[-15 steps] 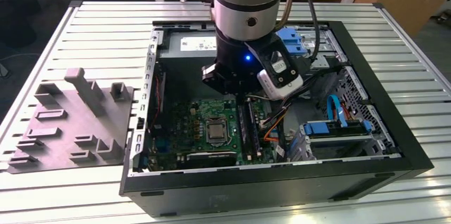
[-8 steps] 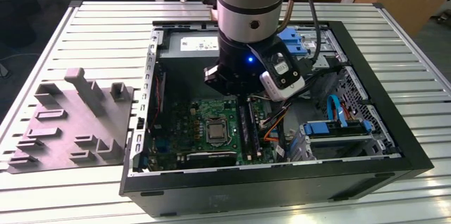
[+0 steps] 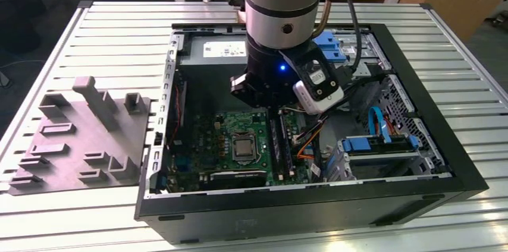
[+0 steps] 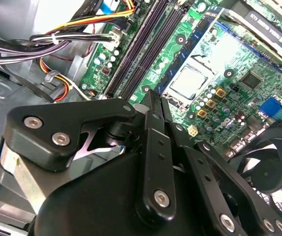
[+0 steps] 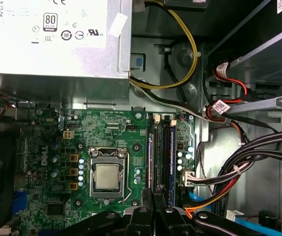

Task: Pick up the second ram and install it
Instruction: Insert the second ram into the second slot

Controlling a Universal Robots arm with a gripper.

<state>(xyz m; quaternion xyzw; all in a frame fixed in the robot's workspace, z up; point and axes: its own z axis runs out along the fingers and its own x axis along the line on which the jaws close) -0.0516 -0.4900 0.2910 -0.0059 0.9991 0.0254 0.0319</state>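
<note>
1. First wrist view — the second ram is held on edge above the memory slots, along the motherboard's cable-side edge and in line with the gripper.
2. The gripper's fingers are drawn together with the second ram gripped between them. They hold one end of the strip.
3. A push at that end alone could seat it and leave the other end high — the strip tilted and the far clip unlatched.
4. The strip's top edge is thin. If the gripper comes down slightly off line, it could slide onto a neighbouring slot or toward the processor.
5. The cable bundle lies just beside that edge and could snag the gripper.
6. Hard pressing on a misaligned notch could flex the motherboard.
</note>
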